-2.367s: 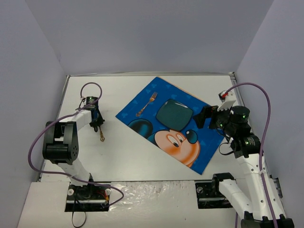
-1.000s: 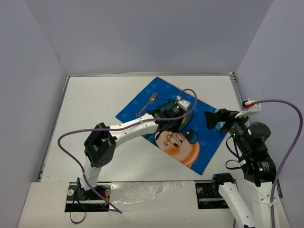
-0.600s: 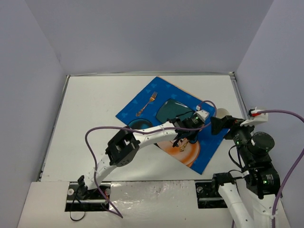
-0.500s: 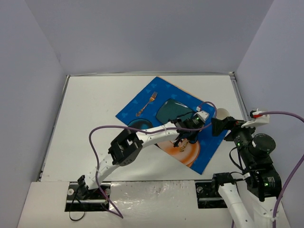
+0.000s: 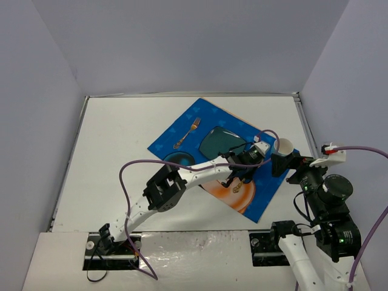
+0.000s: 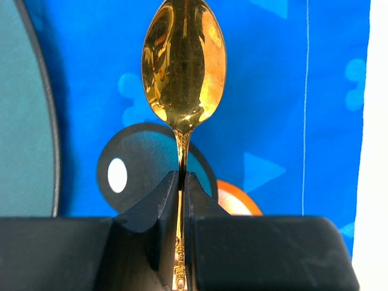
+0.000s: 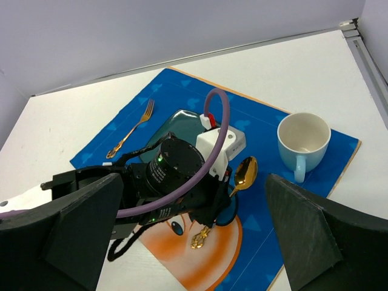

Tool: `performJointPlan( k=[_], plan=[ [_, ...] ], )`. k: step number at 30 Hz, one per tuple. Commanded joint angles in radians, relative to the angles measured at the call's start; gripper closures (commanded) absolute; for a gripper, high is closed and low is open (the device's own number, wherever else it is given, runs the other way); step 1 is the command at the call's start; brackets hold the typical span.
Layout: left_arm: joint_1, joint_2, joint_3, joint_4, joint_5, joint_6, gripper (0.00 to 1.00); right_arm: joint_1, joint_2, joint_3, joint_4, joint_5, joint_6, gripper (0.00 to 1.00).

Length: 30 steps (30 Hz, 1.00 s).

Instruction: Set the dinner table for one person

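Pinching gold spoon (image 6: 183, 66), left hand (image 6: 182, 182) hovers above Mickey Mouse placemat (image 6: 273, 91); right hand (image 5: 285, 165) spread wide near cup (image 7: 303, 138).

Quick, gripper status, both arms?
Left gripper: shut on the gold spoon.
Right gripper: open, holding nothing.

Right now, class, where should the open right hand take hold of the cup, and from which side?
Probably pinch the rim of the cup, from above, one finger inside: it stands upright, mouth open, handle toward the near edge.
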State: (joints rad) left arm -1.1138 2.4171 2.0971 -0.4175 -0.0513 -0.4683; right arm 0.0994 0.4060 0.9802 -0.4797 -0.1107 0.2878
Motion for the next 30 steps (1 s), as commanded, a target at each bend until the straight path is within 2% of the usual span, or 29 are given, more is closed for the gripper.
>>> performJointPlan(
  k=[1, 12, 30],
  plan=[
    [-0.011, -0.020, 0.067, 0.013, -0.024, -0.012, 1.00, 0.005, -0.007, 0.035, 0.058, 0.026, 0.004, 0.00],
    [-0.011, 0.039, 0.163, -0.029, -0.036, -0.013, 1.00, 0.005, -0.023, 0.045, 0.056, -0.006, -0.003, 0.00],
    [-0.010, 0.079, 0.217, -0.033, -0.054, -0.030, 1.00, 0.005, -0.047, 0.054, 0.055, -0.026, 0.004, 0.00]
  ],
)
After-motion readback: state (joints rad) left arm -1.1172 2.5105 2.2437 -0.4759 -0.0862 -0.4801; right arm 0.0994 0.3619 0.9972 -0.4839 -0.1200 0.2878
